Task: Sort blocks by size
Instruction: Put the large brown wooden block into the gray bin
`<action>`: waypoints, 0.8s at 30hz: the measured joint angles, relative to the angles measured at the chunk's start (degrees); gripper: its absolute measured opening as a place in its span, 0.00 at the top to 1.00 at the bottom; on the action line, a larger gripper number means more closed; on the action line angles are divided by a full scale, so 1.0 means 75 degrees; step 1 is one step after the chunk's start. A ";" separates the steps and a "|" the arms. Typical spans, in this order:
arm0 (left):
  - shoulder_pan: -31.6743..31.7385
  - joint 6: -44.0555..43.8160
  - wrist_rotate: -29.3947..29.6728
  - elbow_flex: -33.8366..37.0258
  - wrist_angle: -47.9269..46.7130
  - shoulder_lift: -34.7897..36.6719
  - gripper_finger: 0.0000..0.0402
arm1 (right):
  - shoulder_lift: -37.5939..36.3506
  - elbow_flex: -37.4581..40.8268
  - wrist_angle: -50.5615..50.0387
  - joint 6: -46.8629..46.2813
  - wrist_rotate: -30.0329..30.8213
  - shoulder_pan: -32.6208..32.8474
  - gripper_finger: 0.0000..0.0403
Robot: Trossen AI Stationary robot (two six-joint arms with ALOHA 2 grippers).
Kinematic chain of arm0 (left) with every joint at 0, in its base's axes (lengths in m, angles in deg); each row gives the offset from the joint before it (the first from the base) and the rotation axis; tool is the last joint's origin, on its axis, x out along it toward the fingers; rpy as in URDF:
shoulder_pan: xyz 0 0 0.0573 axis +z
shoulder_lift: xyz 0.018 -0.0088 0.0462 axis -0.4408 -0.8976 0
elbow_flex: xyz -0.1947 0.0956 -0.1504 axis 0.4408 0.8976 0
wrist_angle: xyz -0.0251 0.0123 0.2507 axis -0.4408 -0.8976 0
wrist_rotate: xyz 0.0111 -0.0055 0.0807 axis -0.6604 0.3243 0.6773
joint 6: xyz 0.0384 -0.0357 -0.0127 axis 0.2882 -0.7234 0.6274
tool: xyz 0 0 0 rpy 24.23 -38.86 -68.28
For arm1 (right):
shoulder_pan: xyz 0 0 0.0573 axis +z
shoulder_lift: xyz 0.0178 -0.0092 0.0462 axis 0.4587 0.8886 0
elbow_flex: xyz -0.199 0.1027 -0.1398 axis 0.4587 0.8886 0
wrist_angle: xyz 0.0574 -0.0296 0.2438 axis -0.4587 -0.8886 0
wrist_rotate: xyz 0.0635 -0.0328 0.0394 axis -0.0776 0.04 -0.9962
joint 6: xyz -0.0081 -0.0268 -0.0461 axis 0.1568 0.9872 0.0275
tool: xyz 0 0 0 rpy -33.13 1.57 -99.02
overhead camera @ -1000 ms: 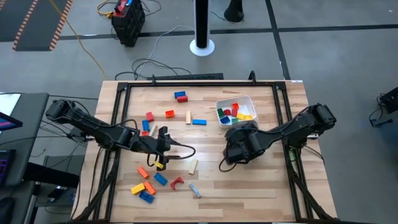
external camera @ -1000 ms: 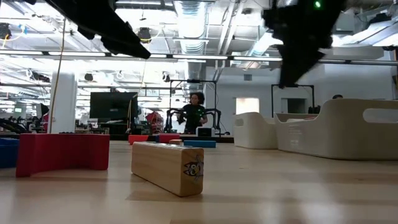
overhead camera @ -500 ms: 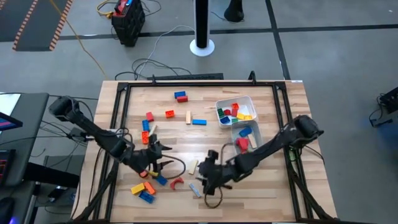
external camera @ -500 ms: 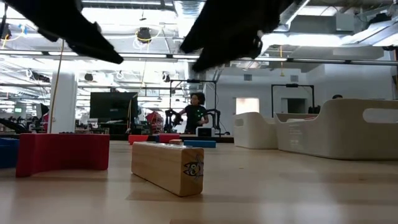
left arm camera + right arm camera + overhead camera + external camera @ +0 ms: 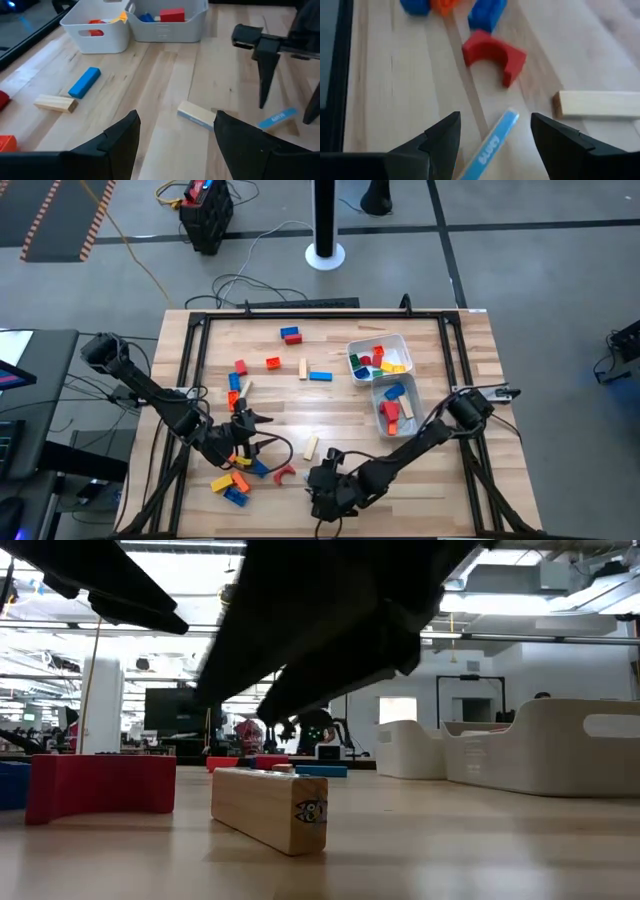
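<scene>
From above, the right gripper point(image 5: 322, 492) covers the slim light-blue bar point(image 5: 491, 142) near the table's front edge; its wrist view shows that bar lying flat between the spread fingers, touched by neither, with white lettering too blurred to read. The red arch-shaped block point(image 5: 496, 54) lies just beyond it, the tan wooden bar point(image 5: 596, 104) to one side. The left gripper point(image 5: 243, 442) hovers with fingers apart and empty over the loose coloured bricks point(image 5: 232, 483) at the front left. At table height the tan bar's end shows a small printed face.
</scene>
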 joint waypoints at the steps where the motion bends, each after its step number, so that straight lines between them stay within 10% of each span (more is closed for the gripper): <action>1: 0.0000 -0.0050 0.0050 0.0000 -0.0002 0.0000 0.39 | 0.0005 0.0002 -0.0135 -0.0066 0.0052 0.0018 0.33; 18: 0.0000 -0.0156 0.0124 0.0000 -0.0209 -0.0003 0.39 | 0.0498 0.0111 -0.0110 0.0261 -0.0004 0.0052 0.33; 24: 0.0000 -0.0262 0.0107 0.0000 -0.0346 -0.0003 0.39 | 0.0496 0.0102 -0.0550 0.0341 0.0008 0.0052 0.50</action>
